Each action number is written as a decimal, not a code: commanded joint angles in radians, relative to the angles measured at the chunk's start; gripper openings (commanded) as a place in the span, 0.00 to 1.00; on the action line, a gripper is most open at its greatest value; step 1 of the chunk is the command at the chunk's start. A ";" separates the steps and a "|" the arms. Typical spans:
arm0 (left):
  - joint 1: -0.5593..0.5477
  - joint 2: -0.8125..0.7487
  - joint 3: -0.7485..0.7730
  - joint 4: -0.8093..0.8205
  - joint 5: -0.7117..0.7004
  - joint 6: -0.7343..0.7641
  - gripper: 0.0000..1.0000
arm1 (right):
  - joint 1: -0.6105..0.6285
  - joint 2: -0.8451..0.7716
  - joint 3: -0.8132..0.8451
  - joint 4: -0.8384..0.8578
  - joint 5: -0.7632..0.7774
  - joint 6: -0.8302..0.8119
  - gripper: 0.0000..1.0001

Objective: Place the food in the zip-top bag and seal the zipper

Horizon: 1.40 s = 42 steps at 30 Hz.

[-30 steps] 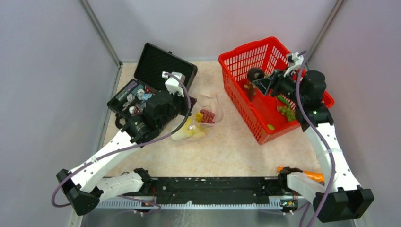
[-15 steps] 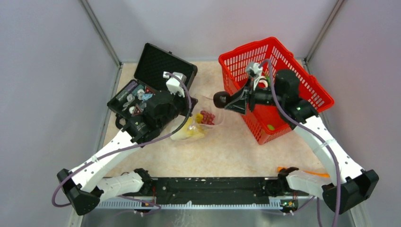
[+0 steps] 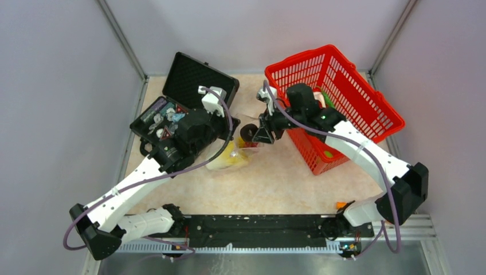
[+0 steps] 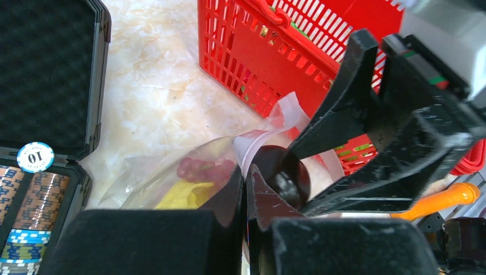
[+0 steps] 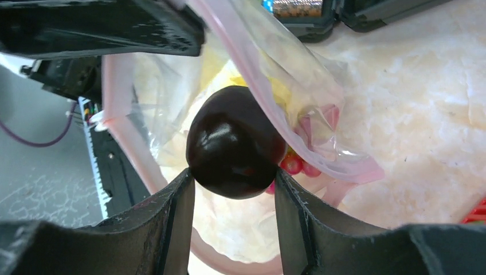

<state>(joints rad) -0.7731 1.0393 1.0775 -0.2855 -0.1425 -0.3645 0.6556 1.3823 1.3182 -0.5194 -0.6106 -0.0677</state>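
The zip-top bag [image 3: 224, 163] lies on the table with yellow leafy bunch [image 4: 182, 195] and red-purple grapes [image 4: 202, 169] inside. My left gripper [image 4: 245, 172] is shut on the bag's pale pink zipper [image 4: 259, 140] edge and holds the mouth up; in the top view the left gripper [image 3: 230, 137] is at the bag's left side. My right gripper [image 5: 234, 176] is shut on a dark maroon round fruit [image 5: 235, 143] right at the open mouth, with the zipper [image 5: 240, 57] curving round it. In the top view the right gripper [image 3: 251, 133] is over the bag.
A red basket [image 3: 349, 86] stands at the back right with a green fruit [image 3: 328, 153] and more food in it. An open black case [image 3: 195, 74] with chips [image 4: 34, 157] stands at the back left. An orange object [image 3: 340, 204] lies near the right arm's base.
My right arm has swung left out of the red basket with the dark round fruit and now holds it at the bag's mouth. The left arm has not moved.
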 commanded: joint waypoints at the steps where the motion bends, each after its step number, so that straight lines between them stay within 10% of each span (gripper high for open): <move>1: 0.003 -0.005 0.055 0.058 0.016 -0.002 0.00 | 0.027 0.033 0.076 0.057 0.117 0.024 0.21; 9: 0.003 -0.031 0.067 0.055 -0.012 -0.007 0.00 | 0.143 0.165 0.193 0.037 0.207 0.004 0.29; 20: 0.003 -0.136 0.016 0.069 -0.201 -0.027 0.00 | 0.165 0.135 0.160 0.177 0.252 0.055 0.77; 31: 0.006 -0.299 -0.093 0.127 -0.485 -0.029 0.00 | 0.147 -0.130 -0.003 0.349 0.418 0.112 0.79; 42: 0.011 -0.096 0.072 -0.049 -0.118 0.086 0.00 | -0.101 -0.320 -0.064 0.283 0.732 0.219 0.81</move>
<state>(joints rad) -0.7650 0.8577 1.0649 -0.3164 -0.3882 -0.3233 0.6529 1.0393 1.2015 -0.1516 0.0010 0.1036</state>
